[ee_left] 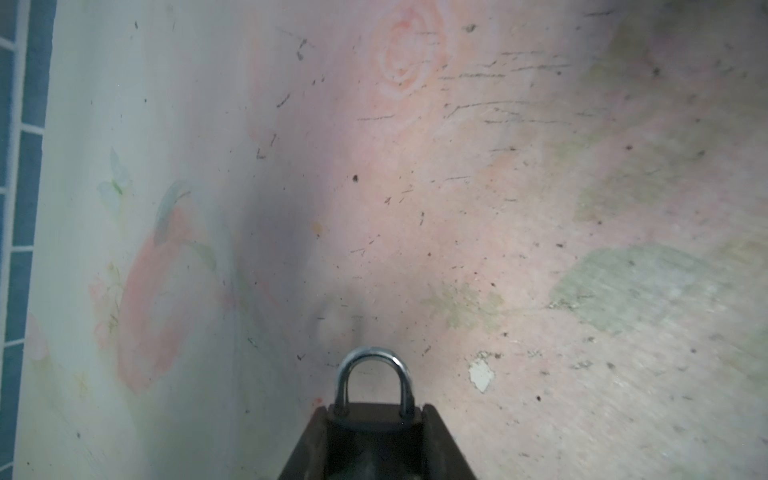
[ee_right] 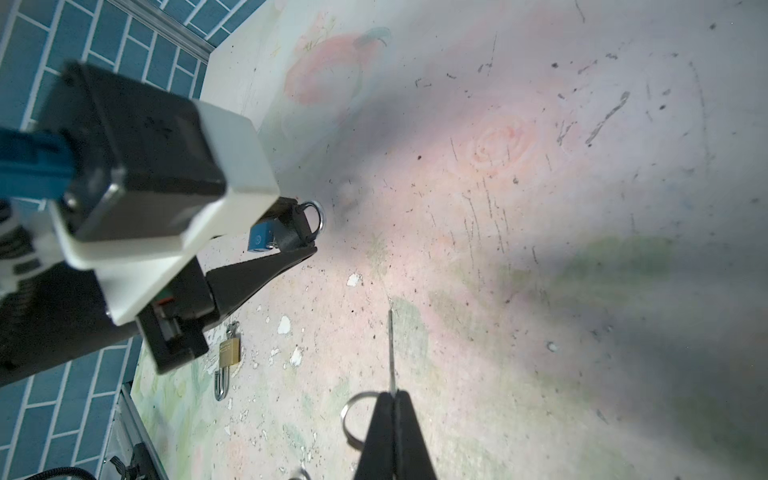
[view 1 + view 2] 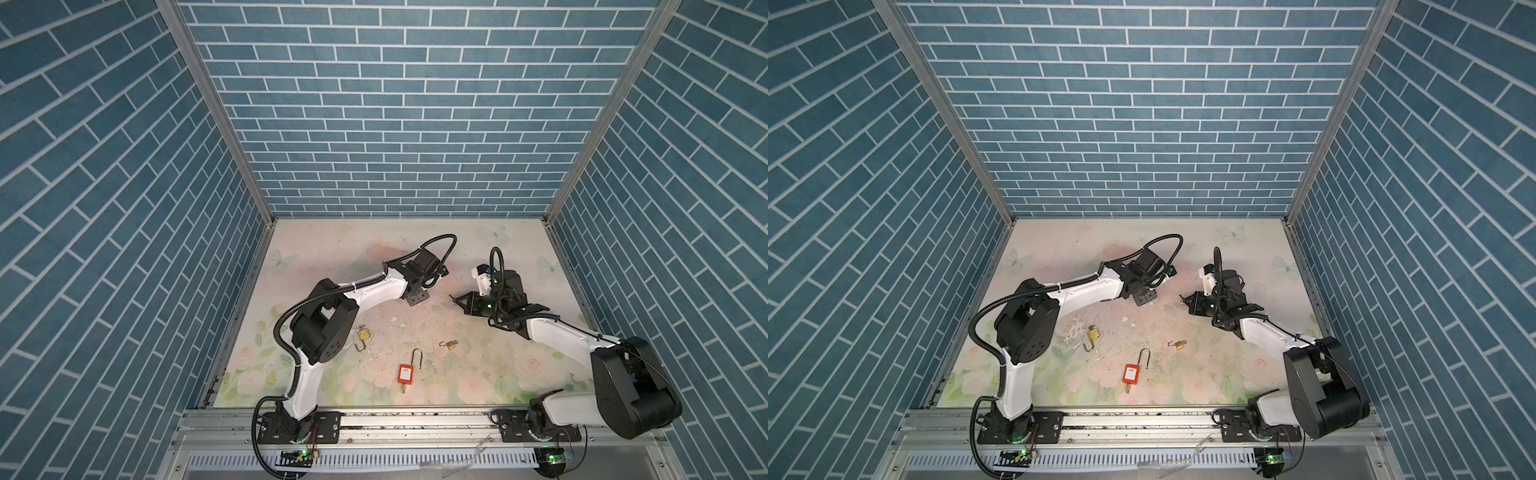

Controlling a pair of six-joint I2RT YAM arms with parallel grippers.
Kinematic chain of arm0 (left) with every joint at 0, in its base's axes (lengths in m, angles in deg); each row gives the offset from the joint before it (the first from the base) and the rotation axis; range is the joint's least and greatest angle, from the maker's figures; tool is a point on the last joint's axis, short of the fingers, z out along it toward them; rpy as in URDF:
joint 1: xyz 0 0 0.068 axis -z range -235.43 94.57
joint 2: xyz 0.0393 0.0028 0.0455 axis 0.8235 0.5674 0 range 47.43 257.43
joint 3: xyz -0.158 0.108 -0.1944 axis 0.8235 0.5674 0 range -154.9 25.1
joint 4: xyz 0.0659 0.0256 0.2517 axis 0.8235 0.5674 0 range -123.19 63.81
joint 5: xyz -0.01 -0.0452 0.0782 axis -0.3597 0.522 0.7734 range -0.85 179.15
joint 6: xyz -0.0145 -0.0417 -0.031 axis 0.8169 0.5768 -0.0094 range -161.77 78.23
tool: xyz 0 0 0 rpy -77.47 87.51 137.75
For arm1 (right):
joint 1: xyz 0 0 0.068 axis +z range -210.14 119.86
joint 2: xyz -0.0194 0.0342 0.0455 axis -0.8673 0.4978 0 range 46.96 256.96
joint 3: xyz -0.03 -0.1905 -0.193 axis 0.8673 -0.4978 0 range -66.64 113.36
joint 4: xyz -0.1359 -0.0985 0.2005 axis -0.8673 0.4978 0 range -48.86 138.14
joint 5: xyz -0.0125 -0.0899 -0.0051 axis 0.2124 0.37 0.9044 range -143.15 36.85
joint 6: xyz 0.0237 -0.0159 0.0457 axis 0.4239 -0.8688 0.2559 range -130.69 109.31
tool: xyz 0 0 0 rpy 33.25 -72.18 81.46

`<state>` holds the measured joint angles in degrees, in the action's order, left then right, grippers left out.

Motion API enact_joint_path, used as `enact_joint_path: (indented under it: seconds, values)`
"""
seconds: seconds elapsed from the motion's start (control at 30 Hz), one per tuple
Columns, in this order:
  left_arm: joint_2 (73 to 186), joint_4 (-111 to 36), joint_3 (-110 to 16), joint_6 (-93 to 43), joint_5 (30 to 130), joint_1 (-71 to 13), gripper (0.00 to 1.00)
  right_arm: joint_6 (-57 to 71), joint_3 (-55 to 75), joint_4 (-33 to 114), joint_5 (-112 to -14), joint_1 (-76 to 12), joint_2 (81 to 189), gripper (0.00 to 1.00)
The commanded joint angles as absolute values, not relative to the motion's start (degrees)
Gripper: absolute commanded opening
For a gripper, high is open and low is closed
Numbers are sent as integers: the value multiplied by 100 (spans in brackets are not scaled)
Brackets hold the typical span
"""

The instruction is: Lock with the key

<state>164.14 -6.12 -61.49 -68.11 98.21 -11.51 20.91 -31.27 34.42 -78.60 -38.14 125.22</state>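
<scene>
My left gripper (image 1: 374, 409) is shut on a lock (image 1: 372, 352), a dark-bodied padlock whose silver shackle sits closed and sticks out past the fingertips. In the right wrist view the same lock (image 2: 312, 219) shows a blue part at its side. My right gripper (image 2: 392, 395) is shut on a key (image 2: 391, 353). Its thin blade points forward and its ring (image 2: 348, 417) hangs beside the fingers. In both top views the left gripper (image 3: 417, 297) (image 3: 1144, 298) and right gripper (image 3: 455, 300) (image 3: 1185, 300) face each other above mid-table, a short gap apart.
On the floral table (image 3: 332, 249), nearer the front, lie a brass padlock (image 3: 363, 333) with an open shackle, a smaller brass padlock (image 3: 451, 344) and a red padlock (image 3: 406, 373) with a long open shackle. Blue brick walls enclose three sides.
</scene>
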Motion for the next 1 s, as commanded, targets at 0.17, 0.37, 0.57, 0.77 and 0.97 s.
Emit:
enact_joint_path:
  seconds: [0.17,0.37,0.57,0.77,0.97]
  values:
    - [16608,-497,-6547,-7388,9319,-1105,0,2308,-3201,3472,-7819,-3829,12523,0]
    - [16872,-484,-6622,-7271,9280,-1098,0,2289,-3192,3490,-7778,-3826,12546,0]
    - [17036,-572,-6707,-7184,9155,-1103,4,2306,-3194,3476,-7776,-3830,12615,0]
    - [17123,-559,-6799,-7139,9067,-1106,31,2324,-3175,3464,-7794,-3826,12690,0]
    - [16935,-838,-6538,-7165,9056,-1158,53,2393,-3140,3507,-7776,-3822,12725,0]
